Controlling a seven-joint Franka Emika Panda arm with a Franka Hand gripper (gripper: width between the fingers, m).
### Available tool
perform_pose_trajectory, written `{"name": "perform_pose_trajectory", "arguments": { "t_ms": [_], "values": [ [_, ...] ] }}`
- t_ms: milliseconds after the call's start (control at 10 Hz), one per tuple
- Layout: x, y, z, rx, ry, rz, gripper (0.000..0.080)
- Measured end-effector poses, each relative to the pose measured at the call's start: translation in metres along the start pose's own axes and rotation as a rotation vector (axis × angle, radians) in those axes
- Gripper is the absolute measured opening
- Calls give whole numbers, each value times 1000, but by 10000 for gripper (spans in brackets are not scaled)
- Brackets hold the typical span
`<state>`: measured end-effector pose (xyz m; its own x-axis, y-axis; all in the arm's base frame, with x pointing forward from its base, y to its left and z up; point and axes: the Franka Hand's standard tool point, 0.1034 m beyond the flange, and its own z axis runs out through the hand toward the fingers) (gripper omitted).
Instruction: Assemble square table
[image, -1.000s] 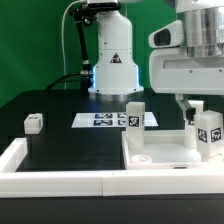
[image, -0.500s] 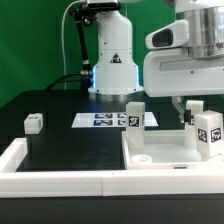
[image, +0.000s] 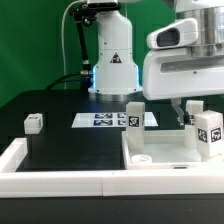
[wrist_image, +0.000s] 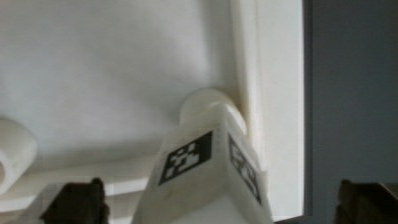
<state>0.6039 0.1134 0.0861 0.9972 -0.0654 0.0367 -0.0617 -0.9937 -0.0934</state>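
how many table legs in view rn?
3. Loose leg sits on the black table at the exterior view's left. Left leg and right leg stand upright on the square slab. A fourth may be hidden.

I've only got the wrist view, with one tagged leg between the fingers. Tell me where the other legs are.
Observer: A second leg stands upright at the slab's far corner, toward the exterior view's left.
Operator: Keep going. Report any that are off the slab.
Observer: A loose leg sits on the black table, well toward the exterior view's left and apart from the slab.
Operator: Now place the marker board for me.
Observer: The marker board lies flat beyond the slab's far edge, in front of the robot base.
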Motion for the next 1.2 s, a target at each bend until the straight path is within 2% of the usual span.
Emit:
{"name": "perform_pose_trajectory", "arguments": {
  "t_ms": [400,600,700,800,900,1000,1200],
  "values": [
    [3,5,-1,-30,1,-215,649],
    [3,5,-1,-30,1,-185,649],
    [3,6,-1,-30,0,-185,528],
    [3,6,-1,-30,0,-184,528],
    [3,6,-1,-30,0,-184,329],
    [3,6,-1,-30,2,-184,295],
    [3,6,-1,-30,2,-178,295]
  ]
}}
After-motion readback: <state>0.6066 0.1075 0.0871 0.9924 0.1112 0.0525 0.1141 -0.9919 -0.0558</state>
